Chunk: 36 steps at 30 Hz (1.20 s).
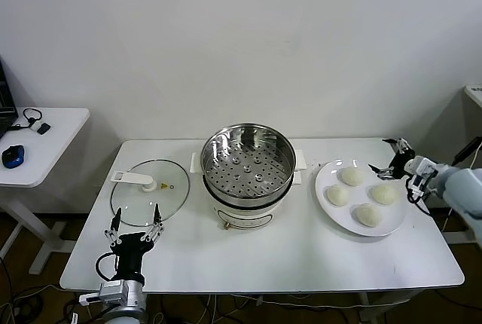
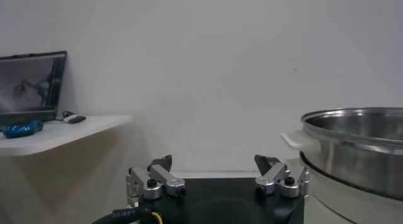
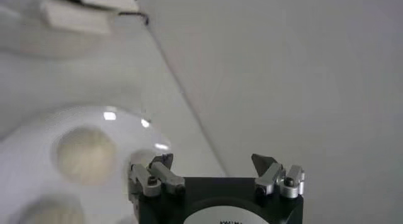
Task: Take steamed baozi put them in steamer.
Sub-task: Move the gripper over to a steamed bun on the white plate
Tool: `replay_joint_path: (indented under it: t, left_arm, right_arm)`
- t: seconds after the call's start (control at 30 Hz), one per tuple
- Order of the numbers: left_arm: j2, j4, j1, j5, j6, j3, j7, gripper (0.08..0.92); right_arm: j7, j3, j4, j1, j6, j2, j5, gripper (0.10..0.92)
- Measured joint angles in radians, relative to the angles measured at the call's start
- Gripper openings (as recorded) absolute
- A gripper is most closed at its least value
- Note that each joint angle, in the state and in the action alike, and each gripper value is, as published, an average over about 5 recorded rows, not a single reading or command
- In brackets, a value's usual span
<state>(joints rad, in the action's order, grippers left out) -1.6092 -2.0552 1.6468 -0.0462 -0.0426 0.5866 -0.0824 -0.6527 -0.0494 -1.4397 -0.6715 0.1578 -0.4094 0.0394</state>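
- Right gripper hovers at the 3 o'clock edge of the table, just beside the far right rim of the white plate, its fingers spread wide and holding nothing.
- Left gripper waits at the 7 o'clock corner of the table, just near the glass lid, fingers apart and empty.
- Four steamed baozi lie on the plate, at about 3 o'clock from the steamer.
- Steamer stands at the table's middle, uncovered, its perforated tray bare.
- Glass lid lies flat at 9 o'clock from the steamer, white handle up.
- Side desk at far 9 o'clock carries a blue mouse.
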Motion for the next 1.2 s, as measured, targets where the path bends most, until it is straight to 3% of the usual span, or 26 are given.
replay_joint_path:
  t: [0.27, 0.6, 1.2]
  left_arm:
    - [0.0, 0.018, 0.002, 0.007, -0.014, -0.007, -0.003, 0.823]
    - [0.0, 0.049, -0.012, 0.01, -0.03, -0.007, -0.008, 0.823]
    - [0.0, 0.101, -0.032, 0.026, -0.04, 0.014, -0.004, 0.823]
  right_arm:
    - [-0.162, 0.371, 0.179, 0.36, -0.109, -0.013, 0.017, 0.823]
    - [-0.326, 0.801, 0.449, 0.742, -0.255, -0.148, 0.064, 0.823]
    - [-0.476, 1.039, 0.865, 0.909, -0.364, -0.449, 0.039, 0.823]
